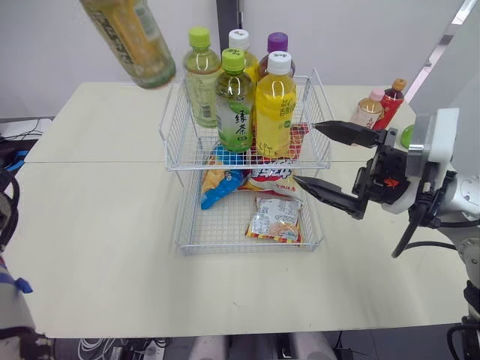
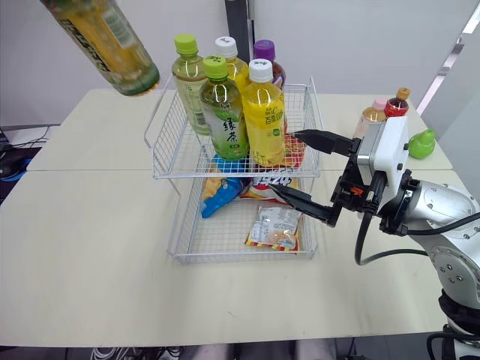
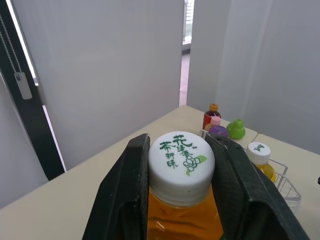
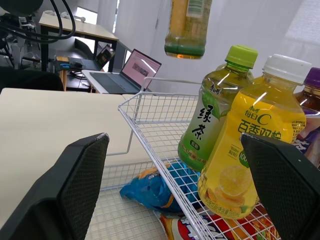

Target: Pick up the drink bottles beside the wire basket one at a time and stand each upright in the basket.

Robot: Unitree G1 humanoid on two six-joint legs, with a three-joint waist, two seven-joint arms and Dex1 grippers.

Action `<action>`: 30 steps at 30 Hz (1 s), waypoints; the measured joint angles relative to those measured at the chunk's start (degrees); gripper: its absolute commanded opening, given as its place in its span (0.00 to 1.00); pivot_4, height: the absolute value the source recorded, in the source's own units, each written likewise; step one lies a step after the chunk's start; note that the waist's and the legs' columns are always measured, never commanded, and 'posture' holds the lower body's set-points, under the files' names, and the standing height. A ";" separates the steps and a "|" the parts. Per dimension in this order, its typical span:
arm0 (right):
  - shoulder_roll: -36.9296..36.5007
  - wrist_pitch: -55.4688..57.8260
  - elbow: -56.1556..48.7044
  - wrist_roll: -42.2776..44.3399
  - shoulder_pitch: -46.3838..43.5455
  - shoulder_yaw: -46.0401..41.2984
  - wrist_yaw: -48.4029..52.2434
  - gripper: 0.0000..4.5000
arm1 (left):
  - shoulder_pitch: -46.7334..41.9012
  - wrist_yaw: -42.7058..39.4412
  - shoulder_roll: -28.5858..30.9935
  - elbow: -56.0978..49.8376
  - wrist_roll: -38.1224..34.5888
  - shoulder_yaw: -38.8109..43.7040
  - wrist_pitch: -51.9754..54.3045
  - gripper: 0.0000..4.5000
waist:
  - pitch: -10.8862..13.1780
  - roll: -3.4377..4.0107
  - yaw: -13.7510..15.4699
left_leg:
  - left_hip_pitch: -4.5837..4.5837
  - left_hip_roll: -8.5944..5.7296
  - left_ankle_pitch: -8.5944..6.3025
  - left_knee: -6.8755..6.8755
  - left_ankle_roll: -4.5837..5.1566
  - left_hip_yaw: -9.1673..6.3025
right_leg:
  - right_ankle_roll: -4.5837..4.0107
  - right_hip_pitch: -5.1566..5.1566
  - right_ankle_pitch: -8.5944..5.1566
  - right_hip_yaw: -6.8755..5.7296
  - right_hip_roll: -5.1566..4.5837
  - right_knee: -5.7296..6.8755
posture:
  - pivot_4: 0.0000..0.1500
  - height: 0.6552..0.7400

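An amber tea bottle (image 1: 135,41) with a yellow-green label hangs tilted in the air, above and to the left of the two-tier wire basket (image 1: 171,120). My left gripper (image 3: 180,145) is shut on its neck, just under the white cap (image 3: 181,162). Several bottles stand upright in the upper tier, among them a green tea bottle (image 1: 235,105) and a yellow drink (image 1: 275,105). My right gripper (image 1: 305,153) is open and holds nothing, close to the basket's right side. Two small bottles, peach (image 1: 367,111) and red (image 1: 390,101), stand on the table at the back right.
Snack packets (image 1: 276,219) and a blue packet (image 1: 217,187) lie in the basket's lower tier. A green pear-shaped object (image 2: 421,142) sits to the right of the small bottles. The cream table (image 1: 97,225) has free room to the left and in front.
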 measured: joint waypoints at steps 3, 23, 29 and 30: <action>0.19 -0.18 0.45 -0.04 -0.04 0.32 0.56 1.00 | 1.98 -0.35 -2.19 -0.36 0.03 -0.36 0.10 0.30 | 0.00 0.00 0.00 | -0.01 0.00 0.00 -0.01 0.00 0.00 | -0.24 -0.01 0.14 -0.01 -0.01 0.00 | 1.00 1.00; -0.25 -0.16 0.50 0.76 -0.02 -0.74 0.64 1.00 | 14.75 0.03 -9.87 -7.21 2.03 -3.24 -6.50 0.30 | 0.00 0.00 0.06 | -0.02 -0.03 0.00 0.02 0.00 0.00 | -0.29 -0.02 0.17 0.02 -0.03 0.02 | 1.00 1.00; -0.65 0.19 0.42 1.14 -0.02 -0.76 0.61 1.00 | 16.47 -1.57 -9.89 -8.85 2.19 -3.25 -9.57 0.30 | -0.01 0.01 0.05 | -0.02 -0.04 0.00 0.03 0.00 -0.01 | -0.29 -0.01 0.17 0.02 -0.04 0.03 | 1.00 1.00; -0.68 0.20 0.33 1.31 -0.02 -0.76 0.61 1.00 | 16.57 -1.71 -9.89 -9.12 2.19 -3.25 -9.58 0.30 | -0.01 0.01 0.05 | -0.01 -0.04 0.00 0.03 0.00 -0.01 | -0.29 0.00 0.17 0.02 -0.04 0.03 | 1.00 1.00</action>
